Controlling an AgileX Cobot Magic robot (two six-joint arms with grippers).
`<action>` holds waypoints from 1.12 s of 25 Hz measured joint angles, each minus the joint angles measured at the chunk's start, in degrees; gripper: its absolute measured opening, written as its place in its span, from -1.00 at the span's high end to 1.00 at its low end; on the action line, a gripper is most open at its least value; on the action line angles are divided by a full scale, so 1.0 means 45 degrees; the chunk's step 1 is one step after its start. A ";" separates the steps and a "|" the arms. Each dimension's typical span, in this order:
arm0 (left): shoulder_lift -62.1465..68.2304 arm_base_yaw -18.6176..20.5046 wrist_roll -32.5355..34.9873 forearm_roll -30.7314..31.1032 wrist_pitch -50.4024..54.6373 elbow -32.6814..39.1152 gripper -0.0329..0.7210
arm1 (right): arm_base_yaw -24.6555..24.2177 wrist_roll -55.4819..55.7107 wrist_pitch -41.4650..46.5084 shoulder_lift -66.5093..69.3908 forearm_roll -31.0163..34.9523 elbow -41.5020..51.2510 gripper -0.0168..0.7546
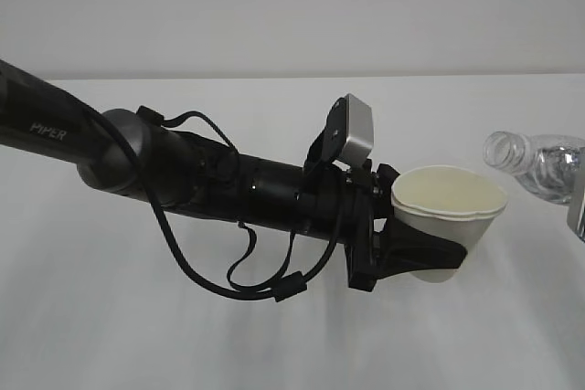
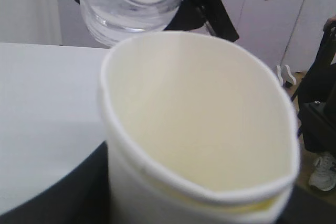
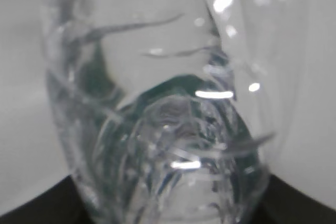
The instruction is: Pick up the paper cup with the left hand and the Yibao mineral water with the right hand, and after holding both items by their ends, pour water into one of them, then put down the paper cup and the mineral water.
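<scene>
A black robot arm marked "PIPER" in pale letters reaches in from the left above a plain white surface (image 1: 110,317), its left tool (image 1: 416,253) pinching the paper cup (image 1: 448,207) around the lower wall, one dark finger (image 1: 430,248) wrapped across the front. The cup is held clear of the surface, mouth up and leaning a little toward the camera, its rolled rim squeezed out of round and its pale cream inside dry as far as can be seen. A grey box camera (image 1: 355,130) sits on the wrist, and loose black cables (image 1: 247,276) loop beneath the arm.

At the right edge of the exterior view the Yibao mineral water (image 1: 539,162) enters tilted, its capless threaded neck pointing left toward the cup and standing near the rim but apart from it. The left wrist view shows the bottle's ribbed clear shoulder (image 2: 131,3) just above the cup's far rim (image 2: 199,38). No print on the bottle can be read; the right wrist view shows only blurred clear plastic with a dark green tint (image 3: 173,129) filling the frame. The right tool appears there as dark shapes at the bottom corners on either side of the bottle, gripping it.
</scene>
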 joint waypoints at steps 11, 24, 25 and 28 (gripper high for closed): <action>0.0004 0.0000 -0.0020 0.0074 0.0027 0.0000 -0.24 | 0.0000 0.0000 0.0000 0.0000 -0.0617 -0.0020 -0.09; 0.0004 0.0000 -0.0020 0.0124 0.0272 0.0000 -0.24 | 0.0204 0.0000 0.0547 -0.0460 -0.1117 -0.0608 -0.09; 0.0004 0.0000 -0.0020 0.0124 0.0272 0.0000 -0.24 | 0.0281 0.0000 0.0547 -0.0460 -0.1116 -0.0608 -0.09; 0.0004 0.0000 -0.0052 0.0142 0.0301 -0.0068 -0.24 | 0.0366 0.0000 0.0547 -0.0460 -0.1144 -0.0608 -0.09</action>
